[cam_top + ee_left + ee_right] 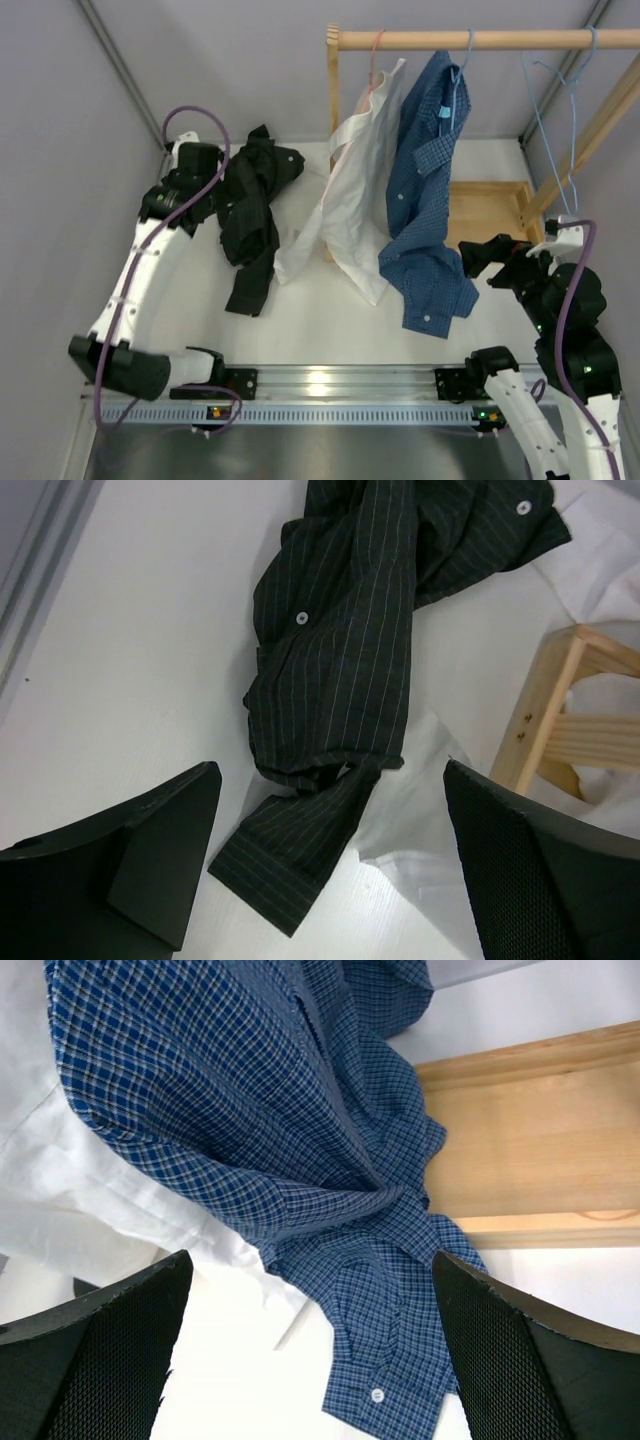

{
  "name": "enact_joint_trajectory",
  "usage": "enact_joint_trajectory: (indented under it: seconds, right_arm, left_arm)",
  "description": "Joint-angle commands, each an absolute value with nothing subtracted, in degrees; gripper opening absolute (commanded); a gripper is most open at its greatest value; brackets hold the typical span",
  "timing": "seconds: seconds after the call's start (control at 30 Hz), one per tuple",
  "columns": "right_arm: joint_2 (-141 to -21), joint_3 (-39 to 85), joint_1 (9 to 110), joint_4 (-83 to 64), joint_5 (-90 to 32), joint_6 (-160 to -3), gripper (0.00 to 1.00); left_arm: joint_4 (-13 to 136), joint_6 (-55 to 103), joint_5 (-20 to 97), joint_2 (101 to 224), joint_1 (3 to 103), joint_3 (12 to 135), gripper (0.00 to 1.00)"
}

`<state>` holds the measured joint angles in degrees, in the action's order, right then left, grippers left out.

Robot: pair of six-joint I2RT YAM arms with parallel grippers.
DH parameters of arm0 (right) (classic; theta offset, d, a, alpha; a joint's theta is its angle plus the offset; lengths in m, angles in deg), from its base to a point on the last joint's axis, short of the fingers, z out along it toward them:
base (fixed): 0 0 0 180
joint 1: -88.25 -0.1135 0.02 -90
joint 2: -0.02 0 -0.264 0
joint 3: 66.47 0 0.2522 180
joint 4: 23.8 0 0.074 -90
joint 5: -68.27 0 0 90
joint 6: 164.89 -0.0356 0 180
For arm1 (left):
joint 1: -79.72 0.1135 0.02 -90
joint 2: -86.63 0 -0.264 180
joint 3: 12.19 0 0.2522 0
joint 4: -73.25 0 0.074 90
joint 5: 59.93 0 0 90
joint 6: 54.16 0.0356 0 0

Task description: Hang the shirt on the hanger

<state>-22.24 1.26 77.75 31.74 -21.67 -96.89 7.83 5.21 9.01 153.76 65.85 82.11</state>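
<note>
The left gripper [330, 770] is hovering with its jaws spread wide and nothing between them. It is looking down on the shirt [340, 660], which is lying crumpled on the white table [320, 320]. In the overhead view the shirt is sitting in the upper left of the frame, with one sleeve trailing toward the lower centre. The wide spread probably suits a bunched garment, since a thick fold needs room between the fingers.

In the left wrist view the sleeve cuff is lying near the bottom centre, touching the tail of the white shirt [420, 820]. A grab made that low is likely risking two fabrics at once; the collar end near the top of the frame looks the safer hold.

The hanger [543, 130] is hanging bare from the wooden rail [480, 40] at the far upper right of the overhead view, well apart from the shirt. The white shirt and the blue checked shirt [425, 200] are hanging between the two, so the garment is facing a carry across or around both.

The right gripper [312, 1260] is also gaping and empty, midway down the right side of the overhead view, near the hanger's lower end. Its camera is showing mostly the blue checked shirt's hem against the rack's wooden base [530, 1140]. It is probably waiting there to take the hanger. No step of the dressing is yet done.
</note>
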Motion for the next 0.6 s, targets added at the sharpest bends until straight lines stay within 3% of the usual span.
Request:
enact_joint_trajectory:
  seconds: [0.0, 0.23, 0.3, 0.37, 0.4, 0.43, 0.47, 0.5, 0.53, 0.57]
  right_arm:
    - [-22.57, 0.55, 77.09, 28.89, -25.85, -98.01, 1.00]
    - [-24.50, 0.55, 77.09, 28.98, -30.34, -96.87, 0.99]
    - [-24.94, 0.29, 77.09, 29.07, -30.52, -96.61, 1.00]
    - [-25.11, 0.03, 77.09, 28.98, -30.26, -96.43, 0.99]
    - [-25.46, -0.15, 77.09, 28.98, -30.25, -96.25, 0.99]
    - [-25.64, -0.33, 77.00, 28.89, -30.17, -96.25, 0.99]
    - [-25.90, -0.42, 77.09, 28.81, -30.25, -96.16, 0.99]
    - [-26.34, -0.50, 77.09, 28.63, -30.25, -96.25, 0.99]
    - [-26.52, -0.68, 77.09, 28.54, -30.34, -96.16, 0.99]
    - [-26.69, -0.85, 77.09, 28.37, -30.69, -96.16, 0.99]
  left_arm:
    - [9.65, 3.15, 7.47, 167.95, 66.54, 89.18, 0.95]
    - [8.07, 2.88, 12.82, 194.45, 69.95, 105.18, 0.94]
    - [8.07, 2.62, 15.03, 197.88, 70.84, 105.72, 0.88]
    - [8.33, 2.27, 17.40, 200.97, 71.28, 105.81, 0.71]
    - [8.42, 2.35, 18.28, 201.67, 71.28, 105.81, 0.68]
    - [8.51, 2.79, 20.47, 202.55, 71.28, 106.07, 0.53]
    - [8.42, 2.79, 21.18, 202.56, 71.28, 106.34, 0.44]
    - [8.42, 3.06, 21.80, 202.21, 71.37, 106.43, 0.26]
    - [8.34, 3.23, 22.07, 200.29, 71.46, 106.60, 0.00]
    - [8.25, 3.49, 22.24, 198.44, 71.37, 106.52, 0.00]
